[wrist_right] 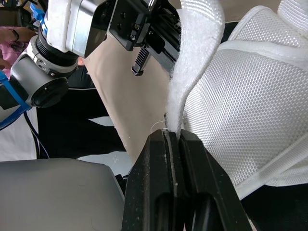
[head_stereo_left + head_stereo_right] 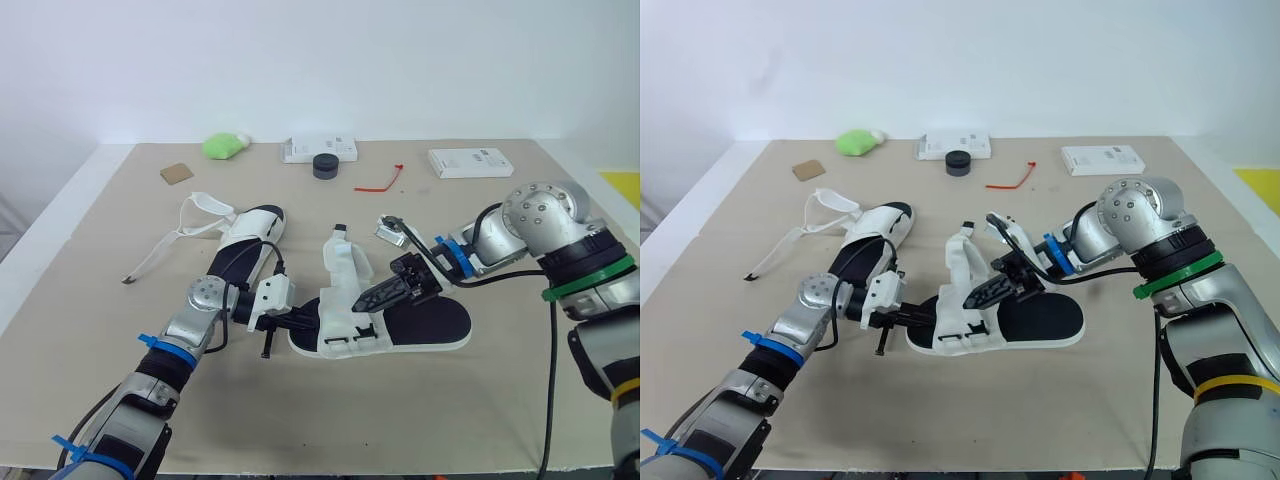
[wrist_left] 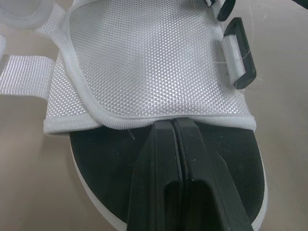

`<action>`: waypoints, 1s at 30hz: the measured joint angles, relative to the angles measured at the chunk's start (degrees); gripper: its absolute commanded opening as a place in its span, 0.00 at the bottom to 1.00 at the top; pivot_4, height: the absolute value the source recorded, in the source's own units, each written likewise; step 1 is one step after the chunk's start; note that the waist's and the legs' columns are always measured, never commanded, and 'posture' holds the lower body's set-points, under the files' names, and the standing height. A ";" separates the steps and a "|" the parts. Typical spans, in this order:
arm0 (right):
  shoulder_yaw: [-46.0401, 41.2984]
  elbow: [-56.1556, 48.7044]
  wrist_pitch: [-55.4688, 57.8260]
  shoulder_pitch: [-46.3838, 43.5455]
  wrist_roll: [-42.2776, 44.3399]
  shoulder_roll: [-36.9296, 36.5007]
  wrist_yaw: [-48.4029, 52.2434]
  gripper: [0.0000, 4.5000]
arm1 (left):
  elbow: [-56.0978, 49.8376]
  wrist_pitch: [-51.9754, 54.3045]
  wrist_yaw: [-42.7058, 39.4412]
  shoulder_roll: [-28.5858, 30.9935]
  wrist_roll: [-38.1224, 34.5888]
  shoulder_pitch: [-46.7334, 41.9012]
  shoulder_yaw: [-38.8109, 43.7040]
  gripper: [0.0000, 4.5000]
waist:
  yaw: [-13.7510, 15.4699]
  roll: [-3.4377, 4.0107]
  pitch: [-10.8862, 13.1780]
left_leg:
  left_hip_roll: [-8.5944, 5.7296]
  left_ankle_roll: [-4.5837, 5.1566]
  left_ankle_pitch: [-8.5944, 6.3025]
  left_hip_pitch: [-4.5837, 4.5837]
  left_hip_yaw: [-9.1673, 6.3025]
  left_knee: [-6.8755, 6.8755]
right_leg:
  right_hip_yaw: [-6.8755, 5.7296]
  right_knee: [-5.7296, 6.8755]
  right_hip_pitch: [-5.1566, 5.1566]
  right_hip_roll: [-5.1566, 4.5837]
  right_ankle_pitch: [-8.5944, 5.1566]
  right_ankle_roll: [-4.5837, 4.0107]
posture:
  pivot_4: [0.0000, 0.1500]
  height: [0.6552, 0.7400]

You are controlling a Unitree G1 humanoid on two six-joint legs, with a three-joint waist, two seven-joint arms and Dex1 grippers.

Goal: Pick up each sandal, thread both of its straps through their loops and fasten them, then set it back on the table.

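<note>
The near sandal lies flat in the middle of the worktop, its black footbed facing up and its white mesh upper standing open at the toe end. The right hand reaches in from the heel side and is clenched on a fuzzy white strap of this sandal, the strap's edge pinched between its two fingers and rising from them. The left hand comes in from the toe side with its fingers pressed together, their tips at the hem of the mesh upper above the footbed; whether they pinch the hem I cannot tell. A black plastic loop on a short band of webbing sits at the side of the upper. The far sandal lies behind the left arm, its white straps spread loose on the worktop. Along the back edge are a green lump, a brown square, two white boxes, a black round cap and a red tie.
</note>
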 measured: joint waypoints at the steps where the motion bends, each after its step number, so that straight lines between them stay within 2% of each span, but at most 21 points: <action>1: 0.03 0.00 0.00 0.00 0.46 -0.01 -0.07 0.03 | 0.03 0.00 0.07 -0.02 0.00 0.00 0.00 0.00 | 0.00 0.00 0.00 | 0.00 0.01 0.01 0.00 0.00 0.00 | 0.00 0.00 0.00 -0.01 0.00 0.00 | 1.00 1.00; 30: 0.49 2.24 0.05 -0.34 3.67 0.29 -4.95 0.03 | 0.38 -0.07 0.47 -0.65 0.00 0.00 0.01 0.00 | 0.04 -0.04 0.02 | -0.37 0.14 0.08 -0.15 -0.44 -0.01 | -0.12 0.00 0.01 -0.23 -0.02 0.07 | 1.00 1.00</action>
